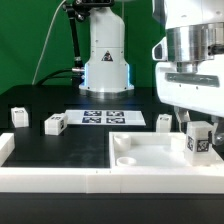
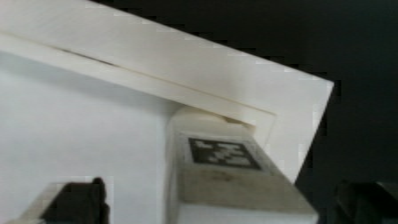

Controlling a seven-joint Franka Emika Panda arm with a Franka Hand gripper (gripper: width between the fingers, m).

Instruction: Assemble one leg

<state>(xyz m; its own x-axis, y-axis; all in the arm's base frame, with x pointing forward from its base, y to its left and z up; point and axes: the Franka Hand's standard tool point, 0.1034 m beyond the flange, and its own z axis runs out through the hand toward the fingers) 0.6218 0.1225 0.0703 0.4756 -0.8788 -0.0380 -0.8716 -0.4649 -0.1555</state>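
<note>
White plastic parts on a dark matt table

We see the leg (image 1: 199, 141) is smooth white plastic with a paper-like black-and-white tag. The big flat piece (image 1: 150, 158) looks smooth, a bit shiny. The table (image 1: 40, 100) looks black and dull.

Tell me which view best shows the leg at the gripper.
The wrist view. The leg is in the middle of the frame there, its tag blurred, its end meeting the corner of the square piece. The exterior view shows that leg small, upright under the gripper, with part of its tag showing.
</note>
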